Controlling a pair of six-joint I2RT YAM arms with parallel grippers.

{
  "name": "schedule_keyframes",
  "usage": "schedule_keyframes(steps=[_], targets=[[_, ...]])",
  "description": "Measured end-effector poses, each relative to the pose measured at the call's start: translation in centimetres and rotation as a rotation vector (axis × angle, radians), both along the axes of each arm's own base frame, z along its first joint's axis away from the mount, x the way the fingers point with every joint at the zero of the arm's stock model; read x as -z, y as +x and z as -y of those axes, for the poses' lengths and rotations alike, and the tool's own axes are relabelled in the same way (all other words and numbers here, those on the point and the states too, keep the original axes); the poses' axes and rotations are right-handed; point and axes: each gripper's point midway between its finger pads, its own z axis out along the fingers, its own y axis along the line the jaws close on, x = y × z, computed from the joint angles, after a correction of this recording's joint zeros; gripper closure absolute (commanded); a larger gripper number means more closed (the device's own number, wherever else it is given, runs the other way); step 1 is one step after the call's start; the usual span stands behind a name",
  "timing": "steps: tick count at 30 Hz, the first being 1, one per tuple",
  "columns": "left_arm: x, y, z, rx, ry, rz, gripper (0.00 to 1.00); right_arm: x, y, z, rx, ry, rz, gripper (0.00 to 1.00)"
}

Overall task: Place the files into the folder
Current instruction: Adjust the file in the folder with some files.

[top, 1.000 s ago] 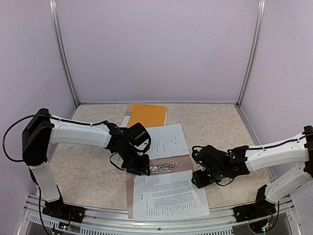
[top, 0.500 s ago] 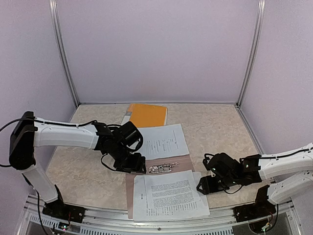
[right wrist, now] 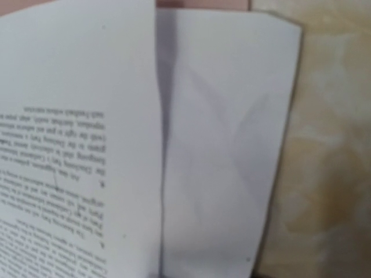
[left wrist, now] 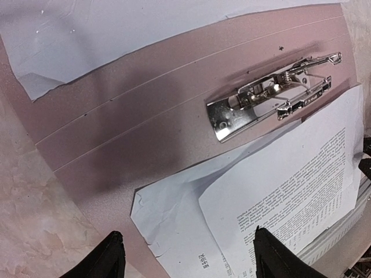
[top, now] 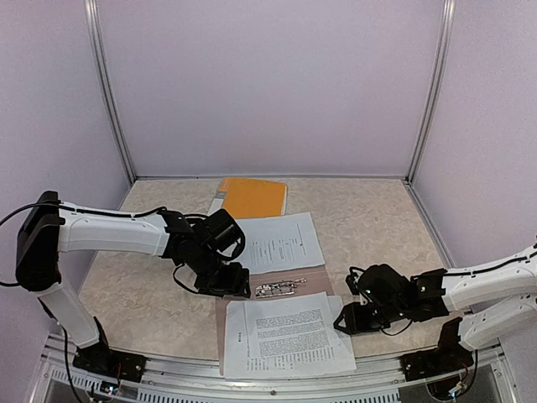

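The files lie on an open taupe folder [top: 315, 280] with a metal clip [top: 281, 288] at its spine. One printed sheet [top: 281, 242] lies on the far half, and a loose set of sheets [top: 289, 336] on the near half. My left gripper [top: 228, 284] hovers open and empty over the folder's left edge; its view shows the clip [left wrist: 272, 98] and the near sheets [left wrist: 278, 197]. My right gripper [top: 346, 320] sits low at the right edge of the near sheets. Its own fingers are hidden in its blurred view, which shows a printed sheet [right wrist: 75, 145] over a blank one [right wrist: 226, 145].
An orange folder [top: 250, 197] lies shut at the back of the beige table [top: 377, 218]. Purple walls and metal posts enclose the table. The near sheets overhang the front rail [top: 252, 382].
My right gripper slid left against the near sheets, and the set shifted and turned a little to the left. My left arm drew back left a second ago and has held since.
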Motion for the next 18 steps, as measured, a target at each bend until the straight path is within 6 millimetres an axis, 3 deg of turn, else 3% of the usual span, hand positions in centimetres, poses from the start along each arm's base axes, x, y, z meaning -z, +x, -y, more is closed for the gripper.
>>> schedule_keyframes(steps=[13,18], targets=[[0.1,-0.1,-0.1,-0.002,0.002,-0.003,0.27,0.4,0.6,0.0,0.004,-0.04,0.015,0.82],[1.1,-0.7,-0.9,-0.01,0.026,-0.027,0.27,0.1,1.1,-0.5,-0.003,-0.05,0.035,0.87]])
